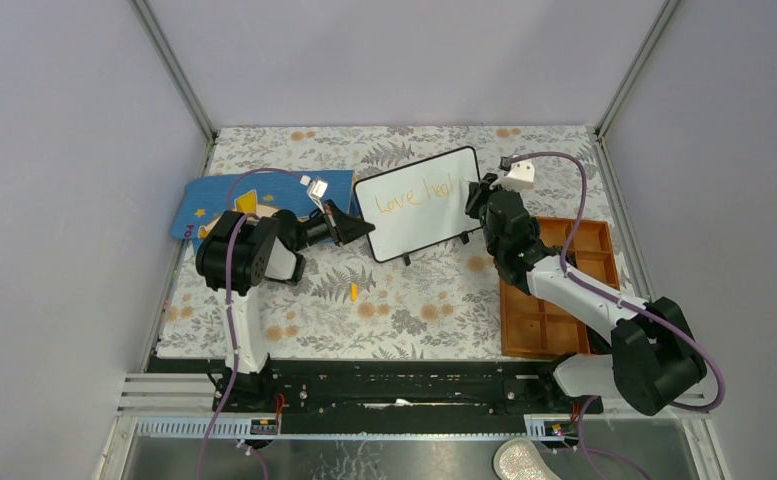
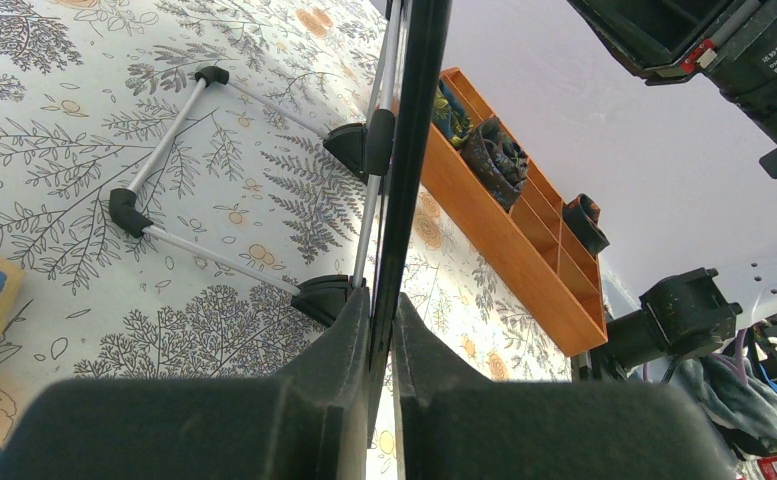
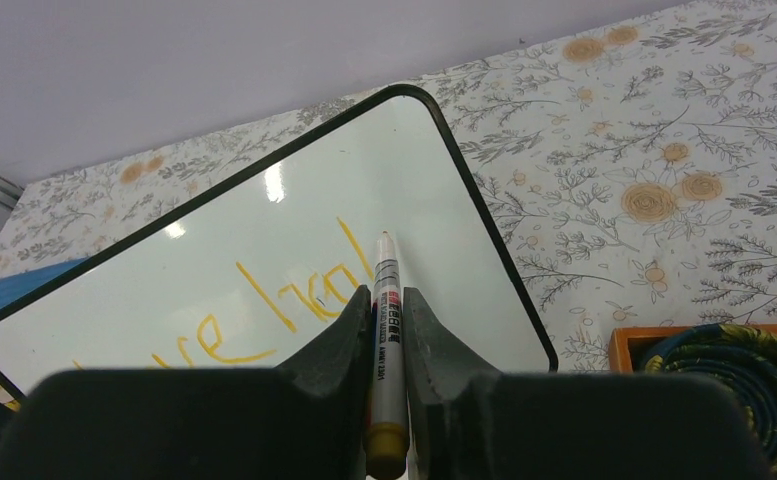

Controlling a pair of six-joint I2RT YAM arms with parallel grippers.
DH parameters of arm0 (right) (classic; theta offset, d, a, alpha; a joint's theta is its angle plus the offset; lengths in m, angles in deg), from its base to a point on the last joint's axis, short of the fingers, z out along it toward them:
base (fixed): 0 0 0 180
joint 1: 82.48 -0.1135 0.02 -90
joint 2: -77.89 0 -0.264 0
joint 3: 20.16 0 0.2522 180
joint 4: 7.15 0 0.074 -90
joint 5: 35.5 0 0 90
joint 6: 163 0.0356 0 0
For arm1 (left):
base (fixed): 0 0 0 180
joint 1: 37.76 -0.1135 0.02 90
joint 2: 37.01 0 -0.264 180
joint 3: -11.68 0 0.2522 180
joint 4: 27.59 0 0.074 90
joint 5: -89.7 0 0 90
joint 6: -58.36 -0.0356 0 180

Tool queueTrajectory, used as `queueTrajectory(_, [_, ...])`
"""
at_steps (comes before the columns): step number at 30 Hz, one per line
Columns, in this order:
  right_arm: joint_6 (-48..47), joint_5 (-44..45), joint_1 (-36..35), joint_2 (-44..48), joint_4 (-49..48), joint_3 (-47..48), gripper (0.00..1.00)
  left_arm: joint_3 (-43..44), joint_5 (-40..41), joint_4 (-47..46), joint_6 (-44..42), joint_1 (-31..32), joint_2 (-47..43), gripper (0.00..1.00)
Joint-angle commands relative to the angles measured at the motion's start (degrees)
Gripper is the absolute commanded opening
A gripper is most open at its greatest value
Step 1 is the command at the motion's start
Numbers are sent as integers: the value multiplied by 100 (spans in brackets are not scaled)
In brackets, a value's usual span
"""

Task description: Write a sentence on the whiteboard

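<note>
Sentence (image 1: pixel 416 195) half-written, "Love heal" on whiteboard (image 1: pixel 424 228), more to come; right claw (image 3: pixel 386 302) pinches marker (image 3: pixel 385 268), left claw (image 2: pixel 379 305) clamps its frame.

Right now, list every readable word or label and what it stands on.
"Love heal": orange writing on the whiteboard.
Label on the marker: print too small to read.
White print on a black housing in the left wrist view: blurred, unreadable.

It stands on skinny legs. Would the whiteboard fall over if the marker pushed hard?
Probably tippy alone: the whiteboard leans on thin metal legs. The left gripper pinches its edge, likely steadying it. Its glossy face looks stiff and slippery.
</note>
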Motion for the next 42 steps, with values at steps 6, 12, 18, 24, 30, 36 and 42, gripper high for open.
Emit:
queueTrajectory(6, [58,-68,51,-153,-150,330,0,-74,-117,326,22,19,-27,0])
queueTrajectory(12, [56,147,61,-259,-150,420,0,-71,-115,331,31,17,-22,0])
queueTrajectory(18, [72,179,68,-404,-99,510,0,-65,-125,326,40,19,-7,0])
queueTrajectory(24, [63,197,68,-497,-41,595,0,-64,-122,318,30,19,-5,0])
queueTrajectory(30, [27,143,70,-595,22,679,0,-74,-126,335,18,14,-35,0])
queueTrajectory(36, [27,5,72,-689,104,760,0,-76,-122,339,13,18,-36,0])
queueTrajectory(42, [78,-222,71,-813,214,855,0,-76,-125,335,22,17,-37,0])
